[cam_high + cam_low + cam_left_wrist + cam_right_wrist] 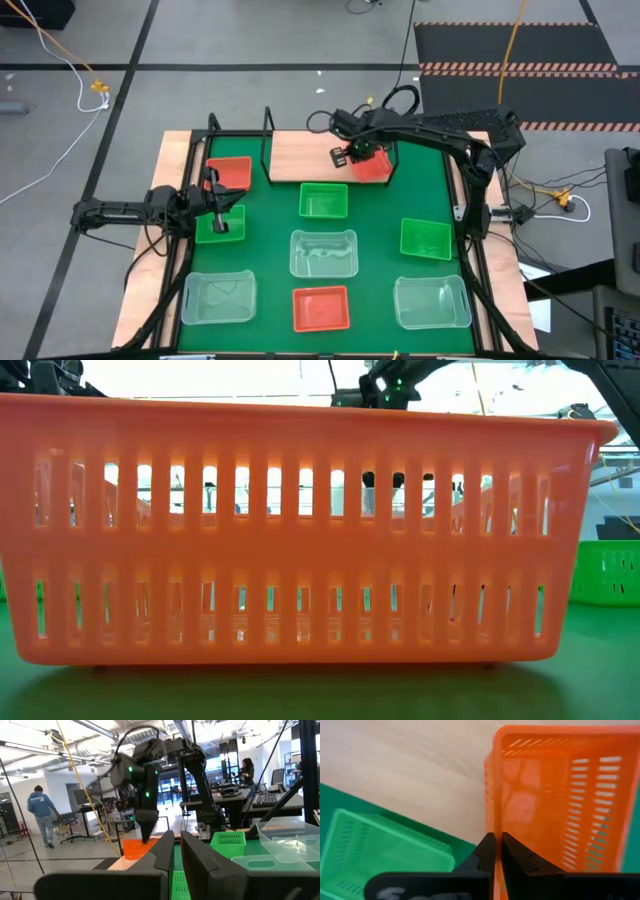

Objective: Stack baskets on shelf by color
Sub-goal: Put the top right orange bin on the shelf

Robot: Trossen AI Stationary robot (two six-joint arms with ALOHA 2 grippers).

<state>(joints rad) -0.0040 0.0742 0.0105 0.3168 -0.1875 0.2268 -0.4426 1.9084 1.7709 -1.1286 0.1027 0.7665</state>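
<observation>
The shelf point(300, 152) is a wooden board in a black wire frame at the table's far edge. One red basket point(230, 172) stands just left of the shelf, on the green mat. My right gripper point(352, 157) is shut on a second red basket point(372, 166) over the shelf's right part. My left gripper point(222, 218) is shut, empty, above a green basket point(218, 226) at the mat's left side. On the green mat stand two more green baskets point(323, 200) point(425, 238), three clear ones point(323, 252) point(218, 298) point(432, 302) and a third red one point(321, 308). My left gripper holds nothing between its two fingers, which point level above the green basket. My right gripper pinches the red basket's side wall at its rim point(492, 827), one finger inside and one outside, from above, pointing down. The basket is over the wooden board point(410, 765); I cannot tell whether it rests there.
The shelf's middle lies between the two red baskets, with upright black wires point(267, 145) at its edge. In the low view the near red basket point(300, 530) fills the picture and hides most of the table. People point(42, 812) are in the room beyond.
</observation>
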